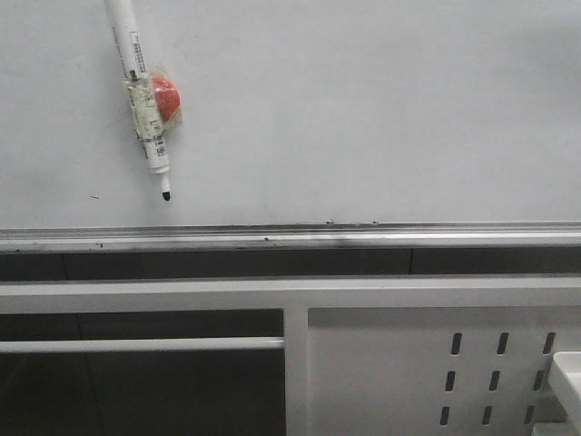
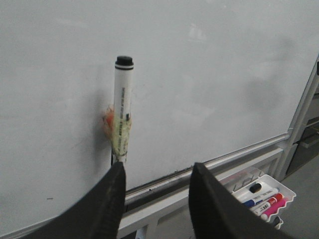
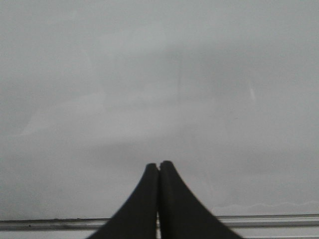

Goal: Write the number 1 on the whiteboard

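I see the marker [image 1: 143, 98] hanging tip-down on the whiteboard [image 1: 363, 109] by its orange magnet [image 1: 166, 97], no stroke drawn, my left tool [image 2: 155, 172] spread empty just beside it, my right tool [image 3: 159, 167] pinched closed on nothing.

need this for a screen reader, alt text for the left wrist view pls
A white marker with an orange blob taped to it stands upright against a blank whiteboard, just beyond the open left gripper. A tray of markers sits below the board's rail.

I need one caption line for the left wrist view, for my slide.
Open left gripper just below a marker stuck on the whiteboard.
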Robot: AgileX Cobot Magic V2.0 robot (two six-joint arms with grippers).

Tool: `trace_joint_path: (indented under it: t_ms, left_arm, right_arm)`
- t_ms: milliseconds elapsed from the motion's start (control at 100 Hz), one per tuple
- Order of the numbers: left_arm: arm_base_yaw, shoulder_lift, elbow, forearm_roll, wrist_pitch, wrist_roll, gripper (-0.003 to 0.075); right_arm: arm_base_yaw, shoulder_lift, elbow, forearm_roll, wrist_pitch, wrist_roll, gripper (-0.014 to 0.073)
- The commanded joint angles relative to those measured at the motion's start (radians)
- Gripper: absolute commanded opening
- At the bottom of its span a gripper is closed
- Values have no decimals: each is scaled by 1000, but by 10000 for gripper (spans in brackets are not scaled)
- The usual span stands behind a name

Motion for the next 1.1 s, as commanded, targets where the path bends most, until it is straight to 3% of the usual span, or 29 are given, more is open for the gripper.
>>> trace_joint_path:
  t_ms: [0,140,320,550,1090]
  left_arm:
    - [-4,91,1,-28,-243,-8,268]
    - [-4,269,1,-65,-409,1,275]
    - [-4,544,1,-85,-722,1,394]
    - [-4,781,-57,-139,-720,-66,412]
    - [-4,795,-209,-169,-720,-24,410]
  right_arm:
    - [3,3,-35,0,-67,-6,-59]
    - [3,3,-35,0,-65,-6,-59]
    - [3,3,-35,0,-48,-8,-59]
    - [3,3,-35,0,-32,-52,-59]
    - [3,3,-36,0,-99,-100,-59]
